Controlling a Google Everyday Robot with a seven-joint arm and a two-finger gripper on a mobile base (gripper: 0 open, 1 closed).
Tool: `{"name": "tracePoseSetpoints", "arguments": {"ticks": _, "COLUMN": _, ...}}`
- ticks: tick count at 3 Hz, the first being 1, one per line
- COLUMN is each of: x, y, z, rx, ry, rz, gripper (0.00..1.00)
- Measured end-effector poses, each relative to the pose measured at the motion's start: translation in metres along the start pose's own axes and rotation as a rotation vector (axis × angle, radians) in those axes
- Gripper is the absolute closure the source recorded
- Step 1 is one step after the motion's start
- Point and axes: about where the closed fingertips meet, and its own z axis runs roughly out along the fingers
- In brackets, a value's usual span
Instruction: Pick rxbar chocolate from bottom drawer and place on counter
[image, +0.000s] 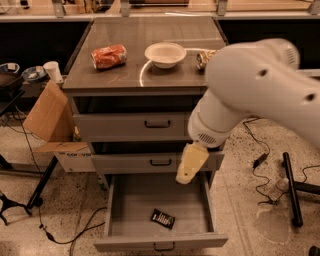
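Your gripper (191, 163) hangs over the open bottom drawer (134, 206), grip state can't tell; chocolate bar (163, 218) lies inside.

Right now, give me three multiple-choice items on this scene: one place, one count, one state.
1. The rxbar lies: A on the counter; B in the bottom drawer; C in the bowl.
2. Grey drawers in all: A four; B two; C three.
3. The bottom drawer is: A open; B shut; C taken out.
Answers: B, the bar is on the drawer floor, the gripper hanging over the drawer, apart from it; C, three grey fronts are stacked; A, its inside shows.
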Motion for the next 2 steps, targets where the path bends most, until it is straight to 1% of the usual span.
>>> {"name": "tracePoseSetpoints", "arguments": {"ticks": 1, "x": -0.020, "y": 0.005, "z": 0.075, "rx": -0.011, "ry": 0.008, "rz": 0.053, "gripper": 0.00}}
{"name": "tracePoseSetpoints", "arguments": {"ticks": 2, "x": -0.027, "y": 0.013, "z": 0.141, "rx": -0.019, "ry": 0.015, "rz": 0.124, "gripper": 0.00}}
